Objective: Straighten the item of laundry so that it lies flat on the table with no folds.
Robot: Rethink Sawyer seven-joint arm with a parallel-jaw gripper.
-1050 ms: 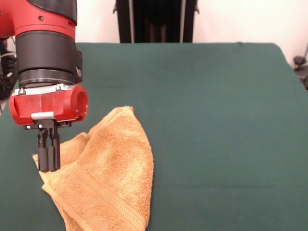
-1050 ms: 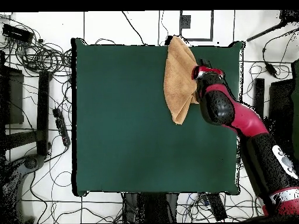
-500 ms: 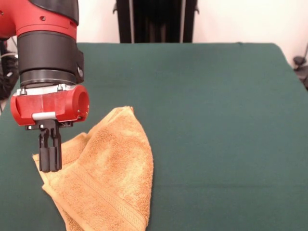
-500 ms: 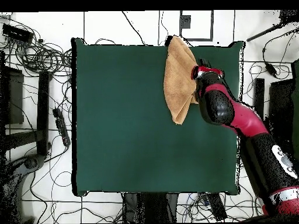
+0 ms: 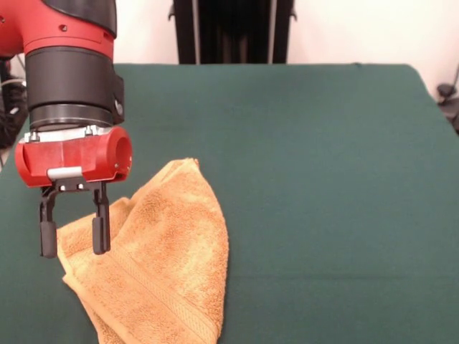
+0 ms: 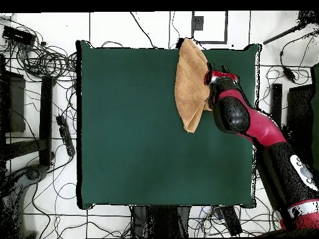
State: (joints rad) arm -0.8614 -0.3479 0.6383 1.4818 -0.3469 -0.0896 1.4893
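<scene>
**Gripper spread over the towel's corner**

Your arm (image 5: 68, 64) comes down at the left of the front view, with the black wrist cylinder stacked on a red housing and the gripper (image 5: 74, 233) pointing down at a slant. Its two thin black fingers (image 5: 100, 226) are spread apart, holding nothing. One tip hangs in front of the towel's outer corner and the other in front of the terry just inside it; you cannot tell from this angle whether the tips touch the cloth. From overhead, your arm (image 6: 249, 121) reaches in diagonally from the bottom right, and its red and black wrist covers the gripper at the towel's right edge.

The towel (image 5: 161, 258) is orange-yellow terry with a fluffy looped pile, and a flatter woven band (image 5: 154, 287) runs diagonally near its lower edge. It is not flat: it lies folded into a rough triangular wedge, with a raised ridge running up to a point. Overhead, the towel (image 6: 190, 84) lies near the table's top right corner, its upper end reaching the top edge.

The table (image 5: 323, 179) is plain dark green with a matte, felt-like surface.
</scene>
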